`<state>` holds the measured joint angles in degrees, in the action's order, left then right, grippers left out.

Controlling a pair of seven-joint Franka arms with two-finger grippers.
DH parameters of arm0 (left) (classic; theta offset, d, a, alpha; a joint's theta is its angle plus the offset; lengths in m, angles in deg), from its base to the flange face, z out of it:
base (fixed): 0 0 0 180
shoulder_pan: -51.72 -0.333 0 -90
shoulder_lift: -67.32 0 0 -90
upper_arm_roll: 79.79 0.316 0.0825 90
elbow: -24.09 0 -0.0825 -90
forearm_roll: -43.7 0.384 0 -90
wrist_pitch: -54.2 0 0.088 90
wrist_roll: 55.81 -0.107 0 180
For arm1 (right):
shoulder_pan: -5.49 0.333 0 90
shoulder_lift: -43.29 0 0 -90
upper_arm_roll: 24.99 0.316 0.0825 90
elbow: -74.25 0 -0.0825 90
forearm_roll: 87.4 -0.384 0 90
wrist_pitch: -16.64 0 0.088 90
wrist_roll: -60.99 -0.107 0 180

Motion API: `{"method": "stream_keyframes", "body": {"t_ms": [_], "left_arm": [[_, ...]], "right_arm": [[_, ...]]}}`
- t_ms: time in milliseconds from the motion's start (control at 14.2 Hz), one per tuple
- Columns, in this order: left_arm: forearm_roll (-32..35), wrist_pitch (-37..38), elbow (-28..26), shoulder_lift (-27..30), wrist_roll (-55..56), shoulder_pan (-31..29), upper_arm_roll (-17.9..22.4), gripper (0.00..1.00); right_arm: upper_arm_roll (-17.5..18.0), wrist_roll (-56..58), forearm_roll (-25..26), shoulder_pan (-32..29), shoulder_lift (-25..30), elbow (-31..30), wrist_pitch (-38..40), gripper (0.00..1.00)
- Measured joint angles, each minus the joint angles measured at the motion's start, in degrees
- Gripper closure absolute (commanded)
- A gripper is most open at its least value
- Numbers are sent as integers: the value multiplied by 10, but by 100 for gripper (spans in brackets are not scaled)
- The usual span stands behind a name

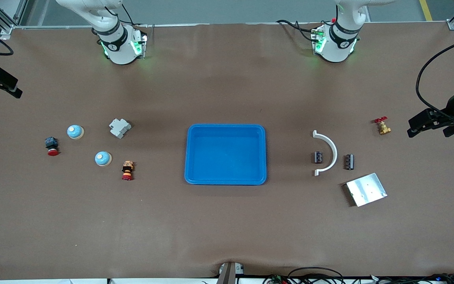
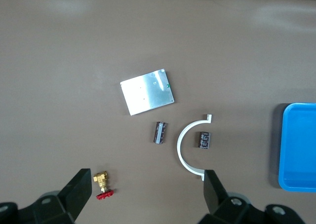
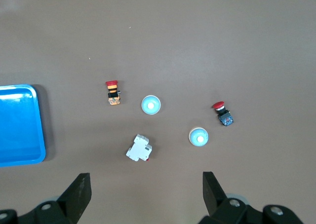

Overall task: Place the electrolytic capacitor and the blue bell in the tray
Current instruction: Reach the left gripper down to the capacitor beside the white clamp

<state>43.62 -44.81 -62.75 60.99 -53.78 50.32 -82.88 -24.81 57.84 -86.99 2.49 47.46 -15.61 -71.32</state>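
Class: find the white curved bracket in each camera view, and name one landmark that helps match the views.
Front view: white curved bracket between two dark capacitors.
Left wrist view: bracket above the open left gripper.
Right wrist view: not in it.
Shared landmark: blue tray.

I work in a robotics lab: brown-covered table (image 1: 227, 221), aluminium frame posts (image 1: 6, 23) at the frame's upper corners, cables (image 1: 313, 274) along the bottom edge
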Motion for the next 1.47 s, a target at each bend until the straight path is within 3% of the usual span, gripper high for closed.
{"method": "stream_keyframes", "body": {"t_ms": [561, 982, 1474], "left_arm": [[0, 0, 2, 0, 0, 0, 0, 0], [0, 4, -6, -26, 0, -2, 1, 0], [0, -31, -88, -47, 0, -9, 1, 0]], "right_arm": [[2, 0, -1, 4, 0, -43, -58, 0], [2, -13, -1, 37, 23, -43, -38, 0], [-8, -25, -28, 9, 35, -43, 2, 0]]}}
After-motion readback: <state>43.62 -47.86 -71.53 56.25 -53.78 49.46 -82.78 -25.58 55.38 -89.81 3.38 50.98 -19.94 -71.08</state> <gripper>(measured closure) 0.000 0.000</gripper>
